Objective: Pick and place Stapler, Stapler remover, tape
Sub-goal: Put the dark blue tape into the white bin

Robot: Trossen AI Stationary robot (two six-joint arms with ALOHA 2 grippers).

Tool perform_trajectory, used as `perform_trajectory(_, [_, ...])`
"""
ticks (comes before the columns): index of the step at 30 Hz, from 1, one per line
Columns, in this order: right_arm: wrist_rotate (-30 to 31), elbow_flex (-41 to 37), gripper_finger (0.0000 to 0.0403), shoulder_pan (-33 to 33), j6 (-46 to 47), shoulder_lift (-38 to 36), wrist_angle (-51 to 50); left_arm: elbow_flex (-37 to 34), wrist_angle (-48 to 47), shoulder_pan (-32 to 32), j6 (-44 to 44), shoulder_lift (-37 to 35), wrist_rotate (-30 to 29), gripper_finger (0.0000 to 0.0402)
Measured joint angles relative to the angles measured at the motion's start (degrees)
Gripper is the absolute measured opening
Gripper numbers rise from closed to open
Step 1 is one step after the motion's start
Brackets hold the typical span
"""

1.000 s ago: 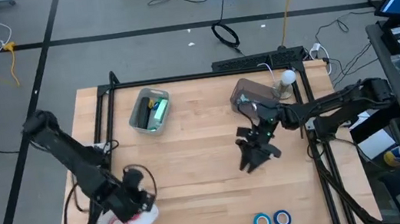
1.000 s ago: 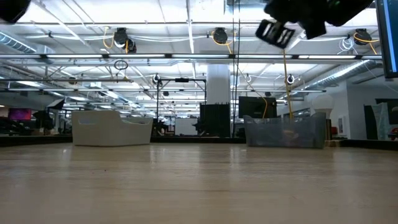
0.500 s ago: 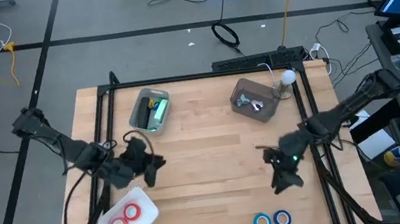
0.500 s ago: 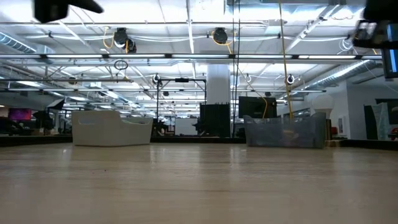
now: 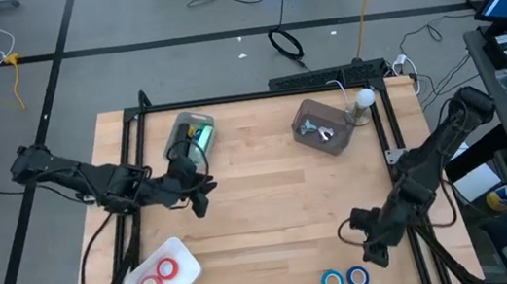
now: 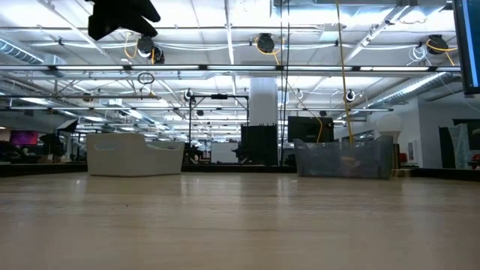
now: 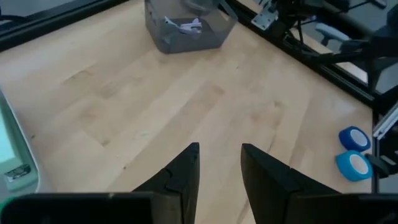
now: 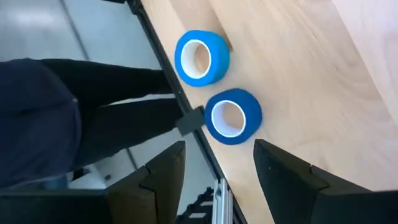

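Blue tape comes next, by the look of it: 2 blue rolls (image 5: 344,279) lie side by side near the front edge of the wooden table (image 5: 272,208), and the right gripper (image 5: 374,249) hangs just beside them, its wrist camera looking down on both. Its jaws stand apart with nothing between them, not yet wide enough, I judge, to straddle 1 roll. 2 red rolls (image 5: 159,275) already sit in the white tray (image 5: 185,260) at the front left, probably where the blue pair belongs too. At the back, a grey bin (image 5: 180,144) holds a green stapler (image 5: 200,139), and another grey bin (image 5: 309,117) holds small metal pieces, likely the staple remover. The left gripper (image 5: 194,191) hovers mid-table near the stapler bin, jaws partly open and empty, seemingly clear of the right arm's work.
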Motion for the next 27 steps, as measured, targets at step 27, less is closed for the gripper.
perform_trajectory(27, [2.09, 10.95, 0.0187, 4.95, 0.68, 24.14, -10.11, 0.0, -0.02, 5.64, 5.3, 0.0, 8.51, 0.0118])
